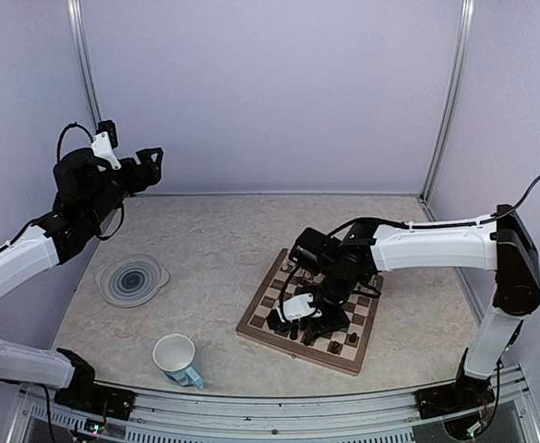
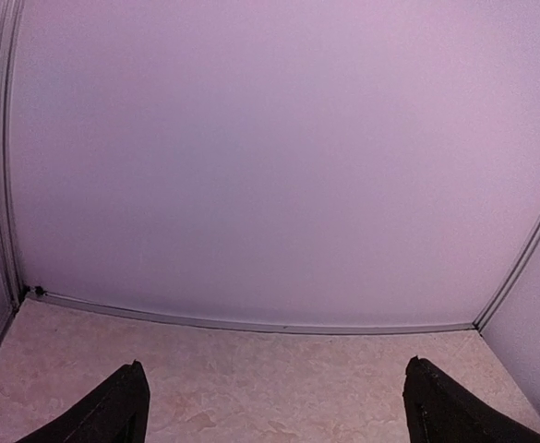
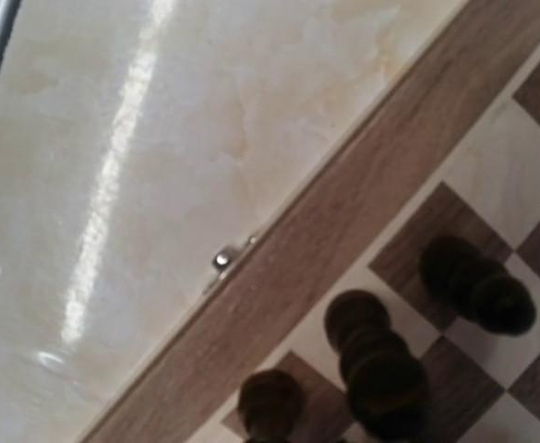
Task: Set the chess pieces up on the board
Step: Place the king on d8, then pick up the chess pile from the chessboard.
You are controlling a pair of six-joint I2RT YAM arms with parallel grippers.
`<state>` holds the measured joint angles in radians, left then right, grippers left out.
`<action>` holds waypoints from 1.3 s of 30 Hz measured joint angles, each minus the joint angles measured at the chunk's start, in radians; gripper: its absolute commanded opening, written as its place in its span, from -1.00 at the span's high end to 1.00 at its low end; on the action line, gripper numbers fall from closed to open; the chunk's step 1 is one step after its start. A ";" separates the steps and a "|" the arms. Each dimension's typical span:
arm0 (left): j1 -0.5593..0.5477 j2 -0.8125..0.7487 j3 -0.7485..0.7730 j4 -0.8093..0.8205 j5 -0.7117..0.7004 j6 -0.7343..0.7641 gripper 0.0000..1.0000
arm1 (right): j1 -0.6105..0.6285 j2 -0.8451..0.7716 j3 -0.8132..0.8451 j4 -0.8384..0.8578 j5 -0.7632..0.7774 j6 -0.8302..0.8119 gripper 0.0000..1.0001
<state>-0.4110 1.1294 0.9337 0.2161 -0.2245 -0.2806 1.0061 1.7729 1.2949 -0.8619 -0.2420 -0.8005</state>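
1. The right arm reaches across the lower right of the overhead frame, its right pincer (image 1: 309, 321) low over the near part of the board (image 1: 255, 314). From where I stand, I cannot tell whether that pincer is wide, narrow or holding a piece: the arm's own body hides the tips, and the wrist view does not show them.
2. The board lies at an angle on the pale marbled table (image 1: 214, 240), right of centre in the overhead frame. A few dark chess pieces (image 1: 335, 347) stand along its near rows.
3. In the right wrist view, three dark pieces (image 3: 376, 355) stand on squares in the lower right, just inside the light-brown border (image 3: 343, 231). A small metal clasp (image 3: 223, 258) sits on the board's outer edge, against the table.
4. The left arm is raised at the upper left of the overhead frame, well apart from the board. Its left pincer (image 1: 150, 157) is spread wide and holds nothing; the wrist view shows the two black fingertips (image 2: 122, 411) at the bottom corners, facing the lilac back wall (image 2: 270, 166).
5. A grey swirl-patterned plate (image 1: 133, 279) and a white mug (image 1: 175, 358) sit on the table at the lower left.
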 measured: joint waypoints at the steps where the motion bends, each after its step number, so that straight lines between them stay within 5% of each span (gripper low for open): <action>1: 0.000 0.001 0.000 0.000 0.002 0.000 -0.89 | 0.000 0.000 0.000 0.000 0.001 0.001 0.25; 6: 0.000 0.004 0.000 0.000 0.008 0.000 -0.89 | 0.000 -0.007 0.000 -0.012 0.010 -0.001 0.07; 14: 0.000 0.025 0.000 -0.001 0.039 0.014 -0.68 | -0.033 -0.146 -0.002 -0.033 -0.006 -0.021 0.06; 23: -0.015 0.176 0.123 -0.117 0.235 0.085 -0.30 | -0.338 -0.245 -0.095 0.064 -0.134 0.031 0.30; 39: -0.317 0.510 0.325 -0.449 0.450 0.250 -0.22 | -0.362 -0.216 -0.277 0.264 -0.175 0.017 0.31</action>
<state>-0.7280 1.6398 1.2591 -0.2325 0.2253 -0.0307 0.6441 1.5570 1.0180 -0.5983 -0.4168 -0.7834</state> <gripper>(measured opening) 0.615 0.340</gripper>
